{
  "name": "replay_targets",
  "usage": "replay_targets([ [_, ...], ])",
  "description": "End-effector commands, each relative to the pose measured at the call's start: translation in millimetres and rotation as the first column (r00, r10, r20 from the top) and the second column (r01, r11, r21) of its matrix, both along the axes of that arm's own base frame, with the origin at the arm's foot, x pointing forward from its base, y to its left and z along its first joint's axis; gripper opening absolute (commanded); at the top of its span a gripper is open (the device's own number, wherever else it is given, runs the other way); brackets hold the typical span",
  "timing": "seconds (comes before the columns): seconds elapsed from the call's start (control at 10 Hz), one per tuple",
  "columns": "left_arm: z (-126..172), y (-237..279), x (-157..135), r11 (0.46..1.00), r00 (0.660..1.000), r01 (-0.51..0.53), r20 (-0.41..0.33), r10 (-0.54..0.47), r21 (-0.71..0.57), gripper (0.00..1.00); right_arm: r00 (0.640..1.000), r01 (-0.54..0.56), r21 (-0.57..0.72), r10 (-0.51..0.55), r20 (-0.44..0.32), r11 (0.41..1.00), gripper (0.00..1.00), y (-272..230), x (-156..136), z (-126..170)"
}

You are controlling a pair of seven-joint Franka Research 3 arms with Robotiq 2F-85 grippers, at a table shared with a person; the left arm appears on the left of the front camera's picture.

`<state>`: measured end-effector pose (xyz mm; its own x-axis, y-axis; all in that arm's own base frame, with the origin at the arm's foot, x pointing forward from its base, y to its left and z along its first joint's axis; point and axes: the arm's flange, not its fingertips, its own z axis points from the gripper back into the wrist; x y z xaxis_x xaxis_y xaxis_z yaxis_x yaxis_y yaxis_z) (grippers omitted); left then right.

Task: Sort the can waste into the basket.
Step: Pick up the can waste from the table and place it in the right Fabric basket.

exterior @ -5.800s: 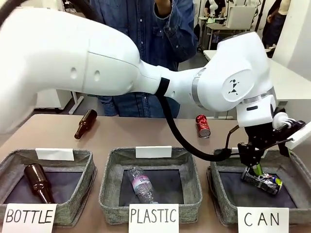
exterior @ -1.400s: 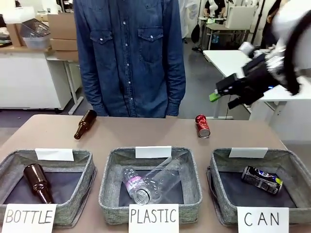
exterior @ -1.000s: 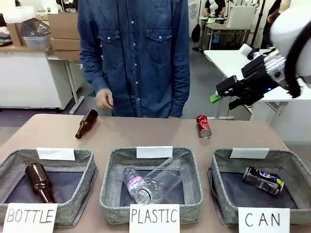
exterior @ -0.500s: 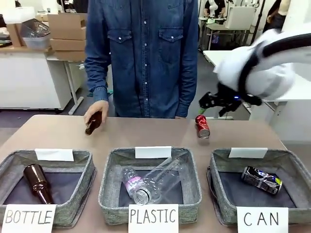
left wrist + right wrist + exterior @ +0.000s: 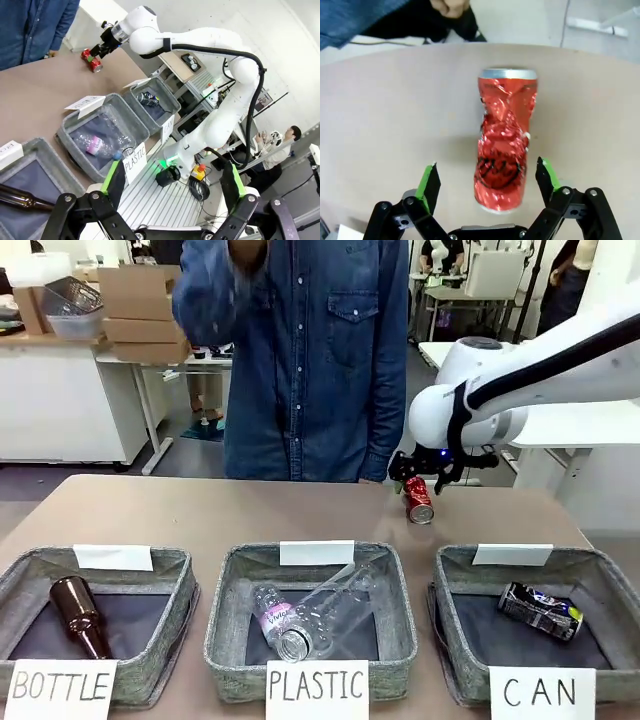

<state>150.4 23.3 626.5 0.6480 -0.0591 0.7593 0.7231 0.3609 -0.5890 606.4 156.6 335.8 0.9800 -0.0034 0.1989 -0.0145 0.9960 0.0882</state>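
Your right gripper [image 5: 487, 187] hangs wide open and empty over the dented shiny red drink can [image 5: 505, 150], which lies on the brown table [image 5: 395, 125] between the 2 green pads. Drop straight down, keep the can centred, and close gently across its crumpled waist. The dark blue-black can [image 5: 540, 610] already lies in the grey woven basket signed "CAN" [image 5: 470, 640]; the left gripper [image 5: 172, 182] is open and idle.

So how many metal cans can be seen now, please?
2. The red can lies on the table, between the open fingers of the right claw. The dark can lies inside the CAN basket.
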Motion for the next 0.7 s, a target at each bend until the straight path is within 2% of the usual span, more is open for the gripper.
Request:
replay_targets([
  [0.0, 2.7, -0.4, -0.1, 1.000, 1.000, 0.012, 0.017, -0.012, -0.015, 1.00, 0.999, 0.043, -0.067, -0.044, -0.011, 0.997, 1.00, 8.3, 11.2, -11.9],
  [0.3, 2.7, -0.4, -0.1, 1.000, 1.000, 0.012, 0.017, -0.012, -0.015, 1.00, 0.998, 0.053, -0.065, -0.055, -0.031, 0.996, 1.00, 8.6, 8.3, -21.1],
  [0.4, 2.7, -0.4, -0.1, 1.000, 1.000, 0.012, 0.017, -0.012, -0.015, 1.00, 0.997, 0.063, -0.069, -0.066, -0.036, 0.996, 0.95, 7.7, 8.6, -21.0],
  [0.5, 2.7, -0.4, -0.1, 1.000, 1.000, 0.012, 0.017, -0.012, -0.015, 1.00, 0.997, 0.065, -0.087, -0.068, -0.029, 0.994, 0.50, 7.7, 8.5, -20.2],
  [0.6, 2.7, -0.4, -0.1, 1.000, 1.000, 0.012, 0.017, -0.012, -0.015, 1.00, 0.997, 0.062, -0.080, -0.065, -0.034, 0.995, 0.36, 6.9, 8.7, -19.3],
])
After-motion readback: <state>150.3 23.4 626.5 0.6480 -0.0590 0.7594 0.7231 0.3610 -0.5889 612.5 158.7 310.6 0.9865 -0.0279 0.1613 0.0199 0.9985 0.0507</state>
